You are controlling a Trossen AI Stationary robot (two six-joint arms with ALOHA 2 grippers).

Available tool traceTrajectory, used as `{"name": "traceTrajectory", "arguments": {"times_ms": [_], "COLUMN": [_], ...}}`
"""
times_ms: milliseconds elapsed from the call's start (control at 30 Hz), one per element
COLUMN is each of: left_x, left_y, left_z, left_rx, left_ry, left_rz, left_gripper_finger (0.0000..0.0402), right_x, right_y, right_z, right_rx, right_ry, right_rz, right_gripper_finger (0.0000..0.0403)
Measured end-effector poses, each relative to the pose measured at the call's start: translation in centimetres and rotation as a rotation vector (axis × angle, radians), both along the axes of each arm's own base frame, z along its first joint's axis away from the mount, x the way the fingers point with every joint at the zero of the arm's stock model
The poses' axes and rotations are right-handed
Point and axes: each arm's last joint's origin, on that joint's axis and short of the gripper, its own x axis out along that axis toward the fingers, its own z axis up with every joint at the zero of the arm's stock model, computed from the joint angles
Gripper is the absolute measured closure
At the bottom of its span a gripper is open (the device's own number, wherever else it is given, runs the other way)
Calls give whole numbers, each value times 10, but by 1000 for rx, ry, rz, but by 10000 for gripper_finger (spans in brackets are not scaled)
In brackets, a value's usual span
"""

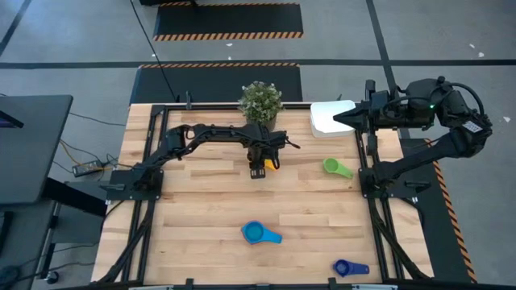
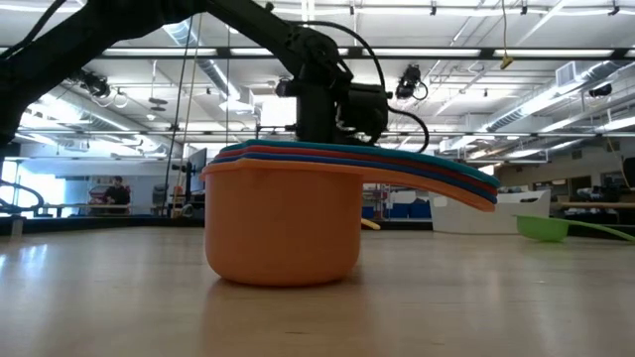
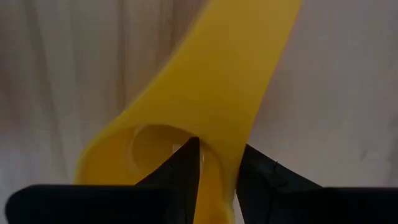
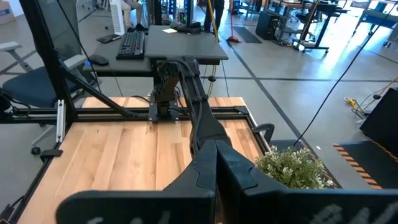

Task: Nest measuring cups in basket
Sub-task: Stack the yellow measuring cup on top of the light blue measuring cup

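**Left gripper is about to close on the yellow cup's rim in front of the plant**

The yellow round plastic measuring cup (image 3: pixel 186 106) lies mid-table, just in front of the potted green plant (image 1: pixel 260 102). In the high view only a small part of it shows beside the gripper, with its flat handle reaching towards the right arm's side. The left wrist view shows its bowl close to the fingers and the broad glossy handle running straight away from them over the wooden table (image 1: pixel 210 201).

The left gripper (image 1: pixel 259 167) has its two dark fingers (image 3: pixel 180 171) parted around the bowl's rim, one inside the bowl and one outside.

The green plastic measuring cup (image 1: pixel 331 167) sits right of centre, its handle pointing to the right and towards the front. The light blue cup (image 1: pixel 254 234) lies near the front, handle to the right. The dark blue cup (image 1: pixel 343 268) lies at the front edge, handle also to the right. Bare wood lies between these cups.

An orange cup (image 2: pixel 283 223) stands right by the low camera with red, blue and teal cups nested in it, handles fanned to the right.

The white rectangular plastic basket (image 1: pixel 326 119) sits at the far right corner. The right gripper (image 1: pixel 345 119) hovers over it, its fingers pressed together on nothing.
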Motion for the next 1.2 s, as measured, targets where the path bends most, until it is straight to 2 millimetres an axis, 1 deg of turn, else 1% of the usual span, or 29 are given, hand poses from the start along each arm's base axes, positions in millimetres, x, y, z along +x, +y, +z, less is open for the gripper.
{"name": "traceTrajectory", "arguments": {"times_ms": [100, 233, 367, 467, 567, 700, 800, 900, 967, 1067, 1133, 1200], "left_x": [0, 0, 0, 1, 6, 10, 11, 9, 4, -10, -18, -22], "left_y": [0, 0, -2, -5, -7, -15, -26, -42, -55, -74, -90, -106], "left_z": [-2, -1, 5, 14, 35, 64, 93, 126, 140, 161, 170, 177], "left_rx": [3, 19, 6, 3, 23, 27, 27, 24, 13, -17, -22, -20], "left_ry": [4, 9, 25, 34, 10, -15, -36, -67, -116, -127, -116, -135], "left_rz": [3, 43, 103, 123, 152, 192, 217, 209, 231, 308, 329, 333], "left_gripper_finger": [329, 384, 387, 388, 388, 388, 388, 388, 388, 388, 388, 388], "right_x": [0, 0, 1, 0, 0, 0, -1, -2, -3, -3, -4, -4], "right_y": [0, 0, 0, 0, 0, 0, -1, -2, -3, -3, -3, -3], "right_z": [1, 2, 2, 2, 2, 0, -3, -6, -7, -8, -9, -9], "right_rx": [1, 2, 2, 2, 2, -5, -20, -49, -60, -74, -97, -119], "right_ry": [-9, -21, -23, -24, -21, 1, 30, 65, 77, 98, 105, 110], "right_rz": [0, 0, 1, 1, 1, 0, -20, -65, -92, -98, -91, -84], "right_gripper_finger": [398, 398, 398, 398, 398, 398, 398, 398, 398, 398, 398, 398]}}
